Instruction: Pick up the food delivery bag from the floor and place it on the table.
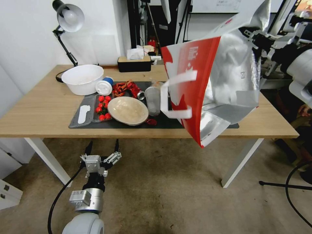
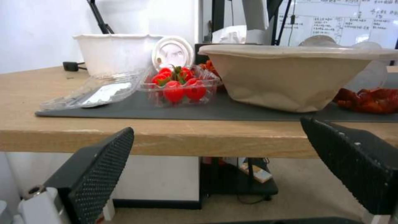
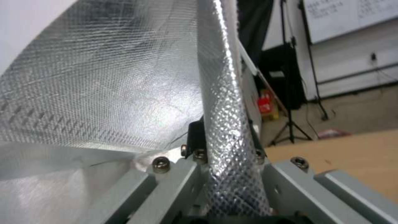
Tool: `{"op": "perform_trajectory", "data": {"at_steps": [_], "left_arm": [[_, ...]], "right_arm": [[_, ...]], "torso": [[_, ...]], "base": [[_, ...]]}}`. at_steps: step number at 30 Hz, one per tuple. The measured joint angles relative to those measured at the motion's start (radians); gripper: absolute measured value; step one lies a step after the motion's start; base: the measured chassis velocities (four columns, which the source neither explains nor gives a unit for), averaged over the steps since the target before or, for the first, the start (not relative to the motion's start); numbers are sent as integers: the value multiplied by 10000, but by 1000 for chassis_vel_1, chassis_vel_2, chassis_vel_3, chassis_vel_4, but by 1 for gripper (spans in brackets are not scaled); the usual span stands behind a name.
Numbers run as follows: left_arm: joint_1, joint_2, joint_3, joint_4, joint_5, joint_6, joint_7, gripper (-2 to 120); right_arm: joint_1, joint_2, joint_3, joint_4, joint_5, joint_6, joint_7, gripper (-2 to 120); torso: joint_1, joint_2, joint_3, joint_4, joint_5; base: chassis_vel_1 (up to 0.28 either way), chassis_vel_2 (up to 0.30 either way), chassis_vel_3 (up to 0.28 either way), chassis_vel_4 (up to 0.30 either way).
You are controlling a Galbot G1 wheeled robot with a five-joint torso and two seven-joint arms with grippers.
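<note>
The food delivery bag (image 1: 211, 84) hangs tilted in the air over the right half of the table (image 1: 39, 107), its red side and white strap handles facing left and its silver foil lining open toward me. My right gripper (image 1: 256, 39) is at the bag's upper right rim. In the right wrist view the right gripper (image 3: 226, 174) is shut on a fold of the foil rim (image 3: 228, 124). My left gripper (image 1: 102, 146) hangs open and empty low in front of the table's front edge (image 2: 166, 140), above the floor (image 1: 162, 182); its black fingers (image 2: 99, 165) stand wide apart.
On the dark mat (image 1: 175, 123) lie a beige bowl (image 1: 127, 110), a clear box of tomatoes (image 1: 103, 107), a plastic cup (image 1: 152, 97) and red wrappers. A white bowl (image 1: 83, 78), a desk lamp (image 1: 66, 19) and a tissue box (image 1: 134, 63) stand behind. A stand's leg and cable (image 1: 286, 185) lie at right.
</note>
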Motion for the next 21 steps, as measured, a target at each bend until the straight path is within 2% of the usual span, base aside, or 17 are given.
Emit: {"op": "perform_trajectory", "data": {"at_steps": [4,9,21], "left_arm": [[-6,0,15,1,17,2,3,100],[-6,-12,51,1,44,6,14,100],[12,-21,63,1,61,5,24,100]], "right_arm": [[-282,96,340,117,444,-271,575,0],[-638,153,614,18,487,-384,740,0],[-601,345,353,-575,143,-470,1163,0]], "torso": [[0,0,0,0,0],[0,0,0,-1,1],[0,0,0,0,0]], "base": [[0,0,0,0],[0,0,0,0],[0,0,0,0]]}}
